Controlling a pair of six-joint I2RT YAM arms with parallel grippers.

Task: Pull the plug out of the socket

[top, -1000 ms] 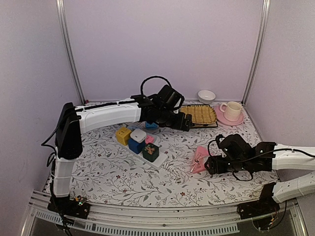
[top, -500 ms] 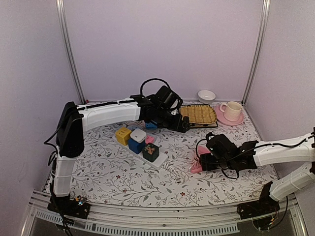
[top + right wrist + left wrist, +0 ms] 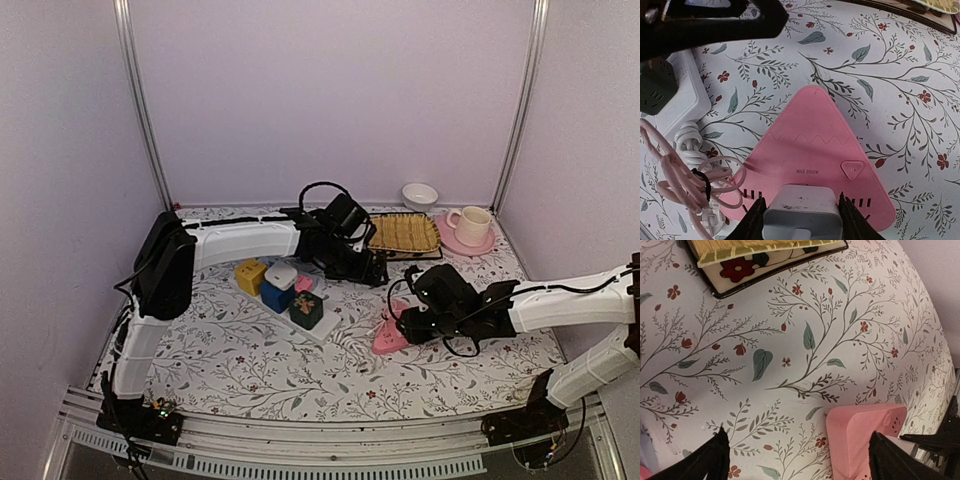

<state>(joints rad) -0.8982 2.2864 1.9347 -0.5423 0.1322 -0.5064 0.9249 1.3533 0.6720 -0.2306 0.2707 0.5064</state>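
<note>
The pink triangular socket [image 3: 815, 145] lies flat on the floral tablecloth, right of centre [image 3: 386, 337]. A white plug [image 3: 802, 212] sits in its near edge. My right gripper [image 3: 802, 222] is down over the plug with a black finger pressed against each of its sides. My left gripper [image 3: 800, 460] hovers open above the cloth just beyond the socket [image 3: 860, 437]; one fingertip [image 3: 890, 462] overlaps the socket's corner. In the top view the left gripper [image 3: 368, 272] is behind the socket and the right gripper [image 3: 410, 325] is at its right edge.
A white power strip [image 3: 300, 318] with coloured cube plugs lies left of centre. A coiled pinkish cable [image 3: 685, 185] rests beside the socket. At the back stand a bamboo-mat tray [image 3: 403, 233], a cup [image 3: 473, 224] on a pink saucer and a white bowl [image 3: 419, 194].
My right gripper has moved left over the socket and its jaws have narrowed onto the plug. The socket has shifted a little left. My left arm has lowered toward the table.
</note>
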